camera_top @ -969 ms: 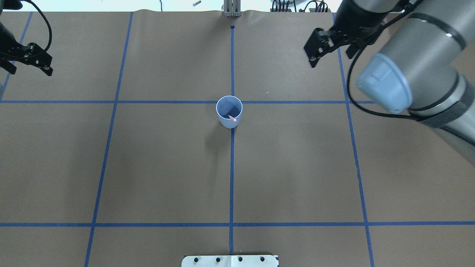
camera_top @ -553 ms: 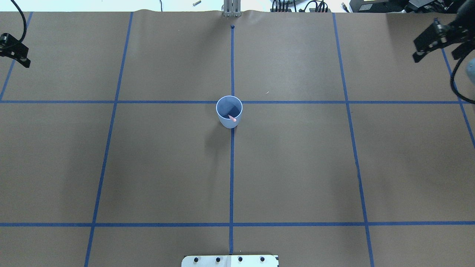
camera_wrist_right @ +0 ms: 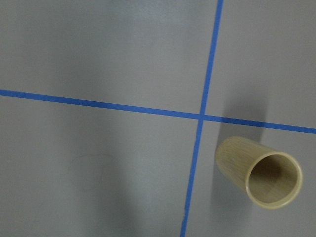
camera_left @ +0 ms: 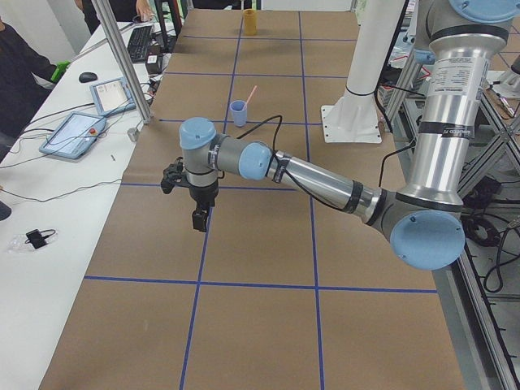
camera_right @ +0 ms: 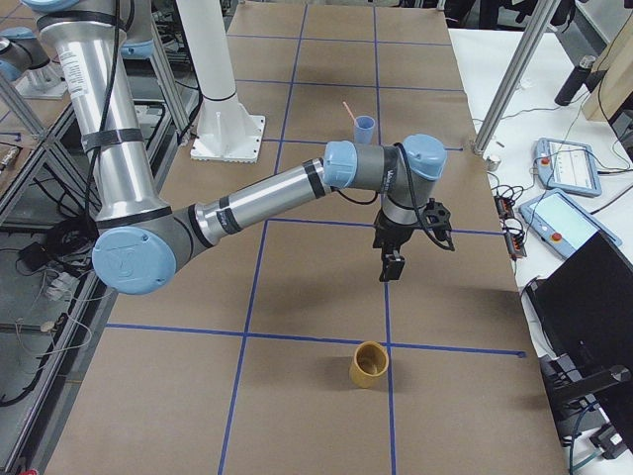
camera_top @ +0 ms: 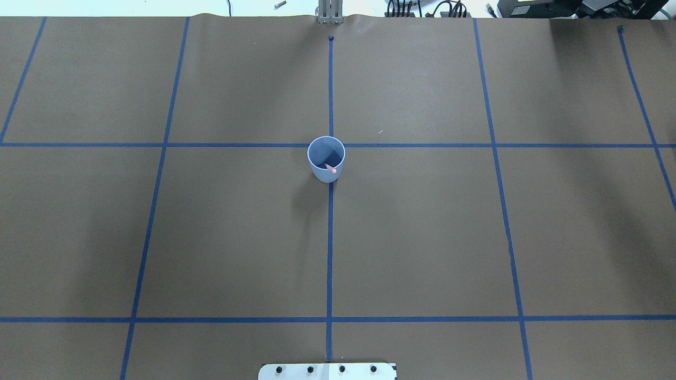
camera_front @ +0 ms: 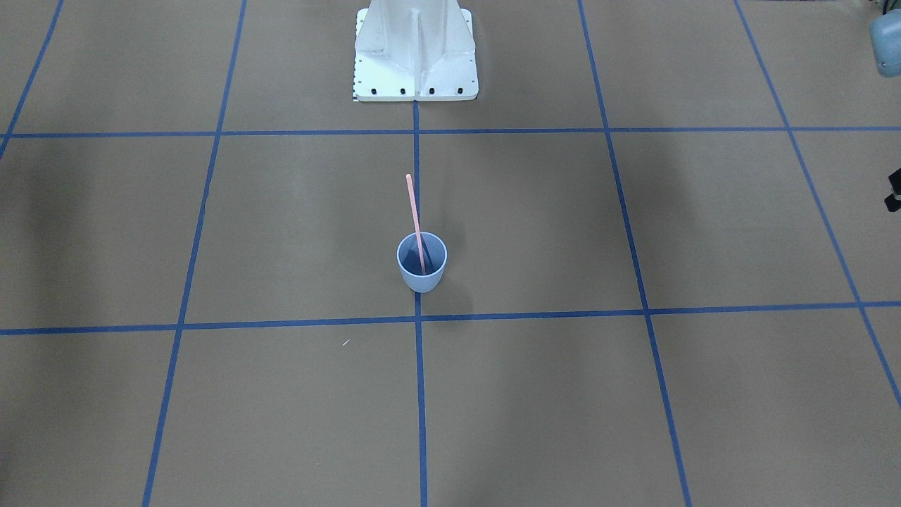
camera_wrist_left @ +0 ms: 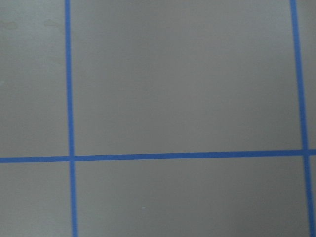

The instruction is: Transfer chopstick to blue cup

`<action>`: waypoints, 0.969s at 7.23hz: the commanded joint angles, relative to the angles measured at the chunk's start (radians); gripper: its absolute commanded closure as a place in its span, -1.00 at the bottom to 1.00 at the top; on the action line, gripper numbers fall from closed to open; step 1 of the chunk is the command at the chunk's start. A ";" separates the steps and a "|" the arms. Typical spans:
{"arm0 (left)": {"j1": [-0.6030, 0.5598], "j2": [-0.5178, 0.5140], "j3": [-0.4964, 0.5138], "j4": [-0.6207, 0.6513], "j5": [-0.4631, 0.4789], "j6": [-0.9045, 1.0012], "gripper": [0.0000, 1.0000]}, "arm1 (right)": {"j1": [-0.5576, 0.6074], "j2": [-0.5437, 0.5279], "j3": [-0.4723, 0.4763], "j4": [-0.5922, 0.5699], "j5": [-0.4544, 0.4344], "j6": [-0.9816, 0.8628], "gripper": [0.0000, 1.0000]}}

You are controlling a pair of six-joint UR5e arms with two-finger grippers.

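Leaning in blue cup (camera_front: pixel 421 273), chopstick (camera_front: pixel 414 208) far from left pincer (camera_left: pixel 199 220), right pincer (camera_right: pixel 393 266)

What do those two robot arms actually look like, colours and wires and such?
The left arm and right arm are silvery metal tubes with rounded light blue caps at the joints and black bands. The left gripper and right gripper are black and angular. Thin black cables trail along both.

bench (camera_top: pixel 422 237): brown paper cover, blue tape lines (camera_top: pixel 329 253) laid in a grid. blue cup (camera_top: pixel 322 157) upright at centre of the overhead frame, just below a tape crossing. white base plate (camera_top: pixel 327 371) bottom centre. tan cup (camera_right: pixel 370 364) upright, lower centre of the right-side view, just beside a tape crossing.
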 commanded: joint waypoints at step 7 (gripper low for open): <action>-0.065 0.106 0.097 -0.041 -0.001 0.094 -0.96 | 0.038 -0.233 -0.081 0.370 0.028 0.122 -1.00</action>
